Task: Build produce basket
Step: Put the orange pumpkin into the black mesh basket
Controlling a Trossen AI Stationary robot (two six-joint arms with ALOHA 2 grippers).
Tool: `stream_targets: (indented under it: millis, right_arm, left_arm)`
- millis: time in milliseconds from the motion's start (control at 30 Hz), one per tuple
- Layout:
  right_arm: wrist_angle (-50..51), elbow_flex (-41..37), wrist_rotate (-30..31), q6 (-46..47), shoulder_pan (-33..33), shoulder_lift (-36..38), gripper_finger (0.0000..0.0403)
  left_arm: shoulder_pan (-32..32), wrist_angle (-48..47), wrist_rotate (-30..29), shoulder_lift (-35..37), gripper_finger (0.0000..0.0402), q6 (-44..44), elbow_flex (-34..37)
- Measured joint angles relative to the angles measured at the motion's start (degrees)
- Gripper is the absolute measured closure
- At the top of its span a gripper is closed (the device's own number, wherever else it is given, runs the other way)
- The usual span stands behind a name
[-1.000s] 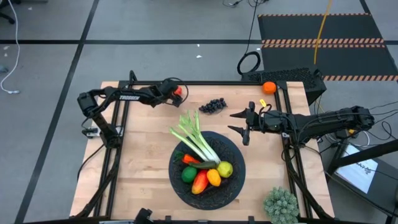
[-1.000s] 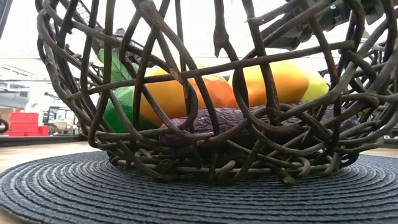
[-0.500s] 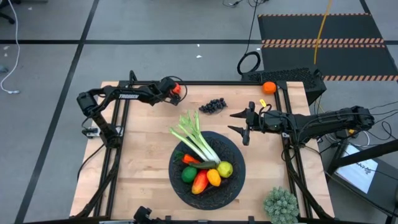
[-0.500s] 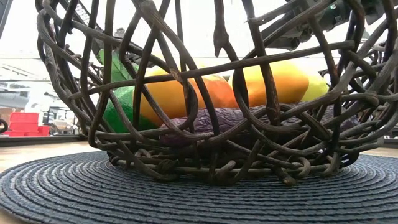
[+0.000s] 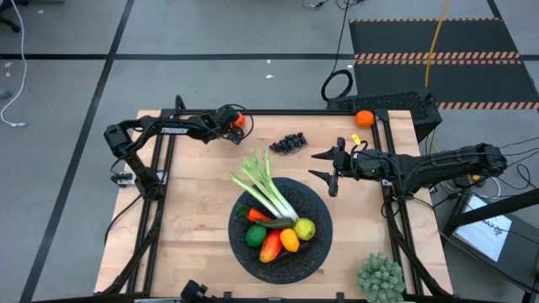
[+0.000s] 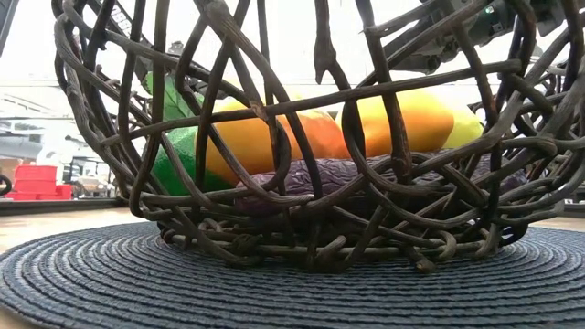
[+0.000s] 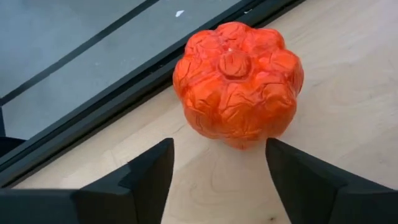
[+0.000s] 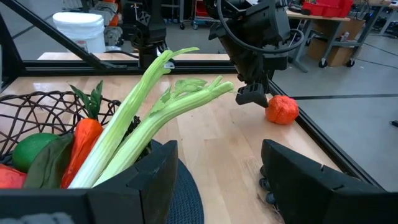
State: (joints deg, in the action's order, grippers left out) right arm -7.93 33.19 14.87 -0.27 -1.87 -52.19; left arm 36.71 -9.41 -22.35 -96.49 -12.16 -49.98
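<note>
1. The basket already holds the leek, carrot, lime, red pepper and a lemon.
2. Left outside: the tomato at the table's far-left edge, the grapes, and an orange (at the table's far-right corner).
3. The left gripper is just short of the tomato, jaws apart and not gripping.
4. The right gripper waits near the basket, open and empty.
5. A spiky clump sits aside; nothing blocks the tomato.

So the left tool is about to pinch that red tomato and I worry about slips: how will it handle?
The tomato looks round and lobed, so it may roll if nudged. Its crinkled skin probably grips well. It sits just beyond the left tool's fingertips, not yet touched.
</note>
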Motion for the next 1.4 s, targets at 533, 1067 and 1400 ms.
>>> stream_targets:
  millis: [533, 1067, 1400]
  right_arm:
    - [-0.01, 0.00, 0.00, 0.02, 0.00, 0.01, 0.0177]
    - [0.01, 0.00, 0.00, 0.02, 0.00, -0.01, 0.0177]
    - [0.01, 0.00, 0.00, 0.02, 0.00, 0.01, 0.0177]
  left_arm:
    - [-0.04, 0.82, 1.36, 0.02, 0.0174, -0.68, 0.00]
    - [-0.09, 3.91, 4.27, 0.02, 0.0008, -3.61, 0.02]
    - [1.52, 7.98, 4.50, -4.08, 0.0016, -2.95, 0.03]
